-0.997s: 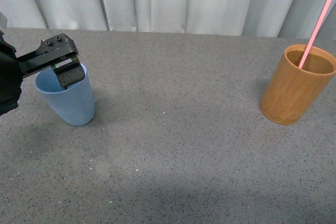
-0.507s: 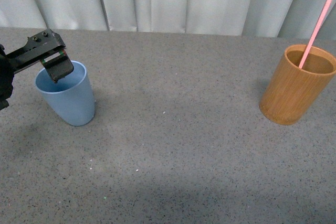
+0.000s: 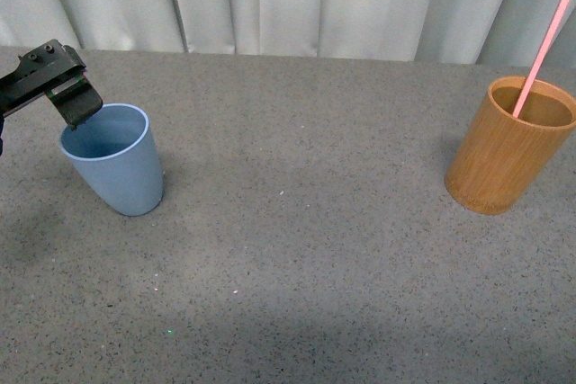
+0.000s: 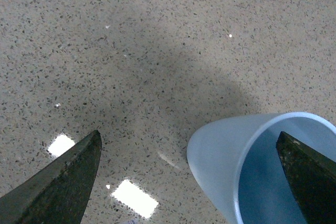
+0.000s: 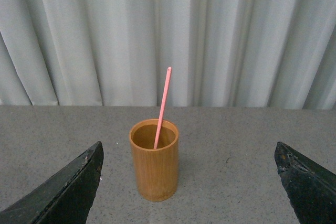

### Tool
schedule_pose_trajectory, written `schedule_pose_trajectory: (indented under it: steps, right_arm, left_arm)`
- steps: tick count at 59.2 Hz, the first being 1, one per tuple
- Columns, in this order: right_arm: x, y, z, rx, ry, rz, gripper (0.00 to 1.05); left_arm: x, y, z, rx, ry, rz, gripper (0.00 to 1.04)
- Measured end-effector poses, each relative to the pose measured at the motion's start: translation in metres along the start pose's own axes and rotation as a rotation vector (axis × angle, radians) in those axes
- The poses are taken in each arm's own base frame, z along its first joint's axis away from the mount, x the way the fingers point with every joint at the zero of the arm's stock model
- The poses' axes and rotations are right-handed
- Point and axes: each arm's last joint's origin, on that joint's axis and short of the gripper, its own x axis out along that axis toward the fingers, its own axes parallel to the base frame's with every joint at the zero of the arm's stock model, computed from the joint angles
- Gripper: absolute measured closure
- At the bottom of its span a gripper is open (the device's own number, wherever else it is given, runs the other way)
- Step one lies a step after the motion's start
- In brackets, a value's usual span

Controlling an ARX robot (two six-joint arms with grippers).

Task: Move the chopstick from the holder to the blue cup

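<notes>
Your left gripper (image 3: 76,107) has pulled back leftward from over the light blue tapered plastic cup (image 3: 117,173) at near left, and now hangs at its far-left rim, jaws spread wide, holding nothing. Well apart at right, the long thin pink-red chopstick (image 3: 544,47) leans inside the orange-brown bamboo-look cylinder holder (image 3: 504,164). Your right gripper (image 5: 187,148) faces them, jaws wide and empty.

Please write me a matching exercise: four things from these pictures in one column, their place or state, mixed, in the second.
1 chopstick
2 holder
3 blue cup
4 left gripper

a open, fingers either side of the blue cup's wall
b leans inside the holder
c upright, left on the table
d upright, right on the table

Pairs: 1-b; 2-d; 3-c; 4-a
</notes>
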Motion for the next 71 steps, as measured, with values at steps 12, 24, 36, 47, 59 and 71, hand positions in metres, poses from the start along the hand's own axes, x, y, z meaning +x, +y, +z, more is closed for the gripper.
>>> schedule_pose_trajectory:
  steps: [12, 24, 36, 47, 59, 71]
  right_arm:
    - [0.0000, 0.0000, 0.0000, 0.000, 0.000, 0.000, 0.10]
    - [0.0000, 0.0000, 0.0000, 0.000, 0.000, 0.000, 0.10]
    - [0.0000, 0.0000, 0.0000, 0.000, 0.000, 0.000, 0.10]
    - [0.0000, 0.0000, 0.0000, 0.000, 0.000, 0.000, 0.10]
    - [0.0000, 0.0000, 0.0000, 0.000, 0.000, 0.000, 0.10]
    - [0.0000, 0.0000, 0.0000, 0.000, 0.000, 0.000, 0.10]
  left_arm:
    - [0.0009, 0.0012, 0.0019, -0.006, -0.013, 0.004, 0.07]
    - [0.0029, 0.0019, 0.0007, 0.000, -0.017, 0.013, 0.07]
    - [0.0049, 0.0053, -0.0015, 0.014, -0.020, 0.040, 0.07]
    - [0.0051, 0.0066, -0.0030, 0.018, -0.015, 0.042, 0.07]
    - [0.0053, 0.0063, -0.0028, 0.024, -0.017, 0.038, 0.07]
    - [0.0053, 0.0060, -0.0029, 0.040, -0.025, 0.034, 0.07]
